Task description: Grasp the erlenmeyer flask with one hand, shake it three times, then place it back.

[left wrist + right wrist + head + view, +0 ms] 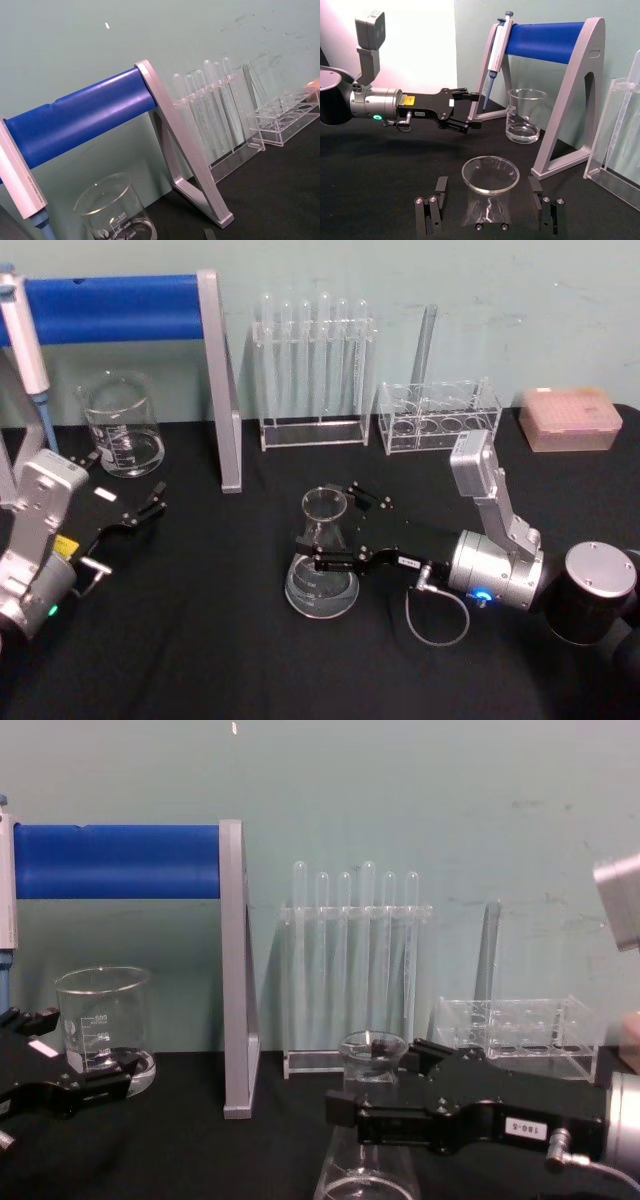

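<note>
**Fingers straddling the flask, grip not yet made**

I am holding the right gripper (320,518) low over the table (200,640), with its fingers (431,210) spread wide, one to each side of the flask (322,570). The flask is standing upright on its base, neck between the fingers. In the right wrist view I am seeing a gap of table between glass and finger on both sides, so nothing is pinched yet. I judge this to be the approach to the grasp. The fingers are sitting at neck height, above the wide base, presumably because the narrow part is what they can close on and the flare above would stop a slip.

Room looks good. Ahead of the fingertips the table is running bare toward the stand (222,390) and the beaker (122,425), both well apart from the flask. The tube rack (315,380) is off to one side of the fingers, near the back wall, the closest thing to mind when shaking.

The left gripper (471,110) is waiting well beyond the fingertips, near the beaker, its own fingers parted and holding nothing.
</note>
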### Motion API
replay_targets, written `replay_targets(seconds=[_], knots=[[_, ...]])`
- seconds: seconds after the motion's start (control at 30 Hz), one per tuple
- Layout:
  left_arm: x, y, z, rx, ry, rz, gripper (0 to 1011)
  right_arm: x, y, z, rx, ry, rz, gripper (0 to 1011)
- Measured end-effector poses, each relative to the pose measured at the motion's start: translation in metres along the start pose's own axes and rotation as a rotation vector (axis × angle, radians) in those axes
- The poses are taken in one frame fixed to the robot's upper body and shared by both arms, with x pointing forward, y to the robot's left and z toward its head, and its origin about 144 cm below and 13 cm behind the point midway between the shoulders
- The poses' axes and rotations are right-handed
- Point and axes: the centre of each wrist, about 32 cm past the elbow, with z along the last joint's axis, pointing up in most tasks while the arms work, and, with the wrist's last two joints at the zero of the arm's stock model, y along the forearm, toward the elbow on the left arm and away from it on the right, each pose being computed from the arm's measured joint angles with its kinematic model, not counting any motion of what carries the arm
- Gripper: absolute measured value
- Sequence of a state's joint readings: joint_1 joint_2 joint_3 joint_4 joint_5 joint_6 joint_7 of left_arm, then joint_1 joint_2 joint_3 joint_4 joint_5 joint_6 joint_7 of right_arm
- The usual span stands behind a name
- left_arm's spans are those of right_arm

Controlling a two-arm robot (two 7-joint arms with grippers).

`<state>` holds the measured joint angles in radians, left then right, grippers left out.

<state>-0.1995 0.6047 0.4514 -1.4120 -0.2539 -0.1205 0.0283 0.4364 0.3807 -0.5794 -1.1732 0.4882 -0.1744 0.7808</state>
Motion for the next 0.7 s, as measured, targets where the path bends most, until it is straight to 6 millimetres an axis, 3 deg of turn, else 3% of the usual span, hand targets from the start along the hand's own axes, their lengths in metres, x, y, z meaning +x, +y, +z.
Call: replay_targets(seconds=[0.5,0.7], knots=[[0.0000,0.0000,0.0000,0.000,0.000,0.000,1001,-0.0001,0.0000,0.0000,0.001,-0.001,0.000,993],[0.0000,0.0000,0.0000,0.000,0.000,0.000,1001,-0.0001,0.0000,0.0000,0.001,-0.001,0.000,848]])
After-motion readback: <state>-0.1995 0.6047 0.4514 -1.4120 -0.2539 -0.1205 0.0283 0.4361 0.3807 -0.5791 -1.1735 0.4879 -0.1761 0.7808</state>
